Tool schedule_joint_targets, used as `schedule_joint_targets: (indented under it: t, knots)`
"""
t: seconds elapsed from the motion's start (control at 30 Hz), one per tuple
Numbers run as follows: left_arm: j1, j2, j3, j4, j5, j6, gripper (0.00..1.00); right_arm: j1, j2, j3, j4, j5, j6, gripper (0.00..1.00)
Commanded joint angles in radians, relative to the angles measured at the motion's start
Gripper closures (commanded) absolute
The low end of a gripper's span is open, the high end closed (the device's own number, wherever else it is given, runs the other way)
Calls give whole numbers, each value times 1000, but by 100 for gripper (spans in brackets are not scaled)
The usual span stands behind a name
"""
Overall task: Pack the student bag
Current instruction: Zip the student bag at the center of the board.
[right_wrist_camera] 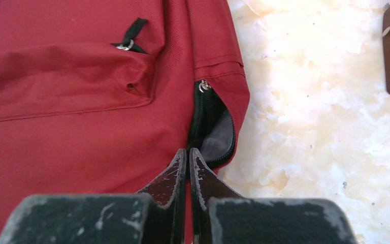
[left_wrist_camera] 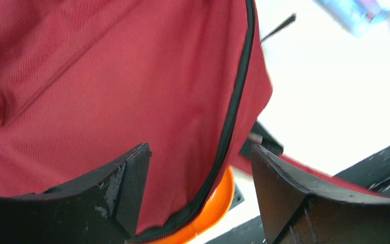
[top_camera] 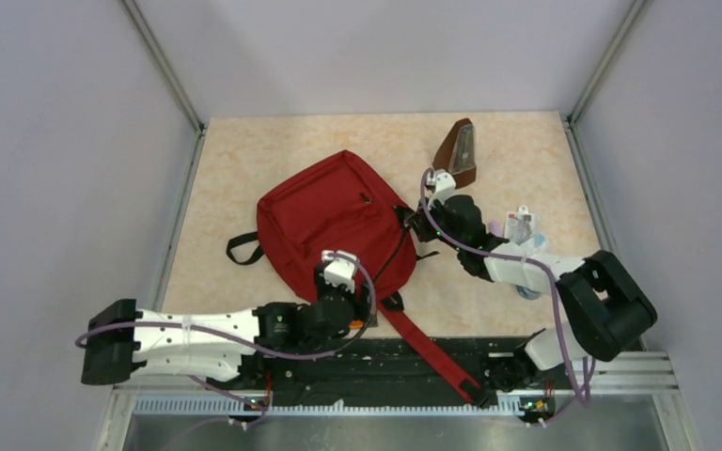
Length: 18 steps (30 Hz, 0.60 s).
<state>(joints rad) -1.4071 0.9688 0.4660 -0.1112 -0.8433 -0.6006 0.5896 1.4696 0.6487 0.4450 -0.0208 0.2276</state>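
The student bag is lying flat on the middle of the table, its long red strap trailing toward the arms' bases. It is looking soft and limp, creasing wherever it is touched, so it is likely going to sag and fold rather than hold a shape, and the smooth cloth is offering little to pinch. The firmer places to take hold are probably the black zipper seam and the lip of the zip opening, where grey lining is showing. The left gripper is hovering over the bag's near edge with its jaws standing wide on either side of that seam, gripping nothing; something orange is peeking out from under the cloth there. The right gripper is sitting at the bag's right edge just beside the opening, fingers pressed together; whether cloth is caught between them is not showing. A brown wooden object is standing apart, beyond the bag.
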Motion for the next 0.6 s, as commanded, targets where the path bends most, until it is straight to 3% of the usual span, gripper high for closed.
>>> schedule_joint_targets:
  t: [0.0, 0.17, 0.3, 0.57]
  knots:
    - [142, 13, 93, 156, 205, 47, 21, 0, -97, -11, -6, -73, -10, 100]
    - [288, 152, 176, 250, 406, 67, 16, 23, -147, -48, -51, -94, -9, 100]
    - [318, 326, 284, 291, 495, 104, 16, 32, -182, -79, -59, -91, -2, 100]
    - [357, 547, 432, 268, 467, 134, 16, 35, -213, -99, -72, -84, -2, 100]
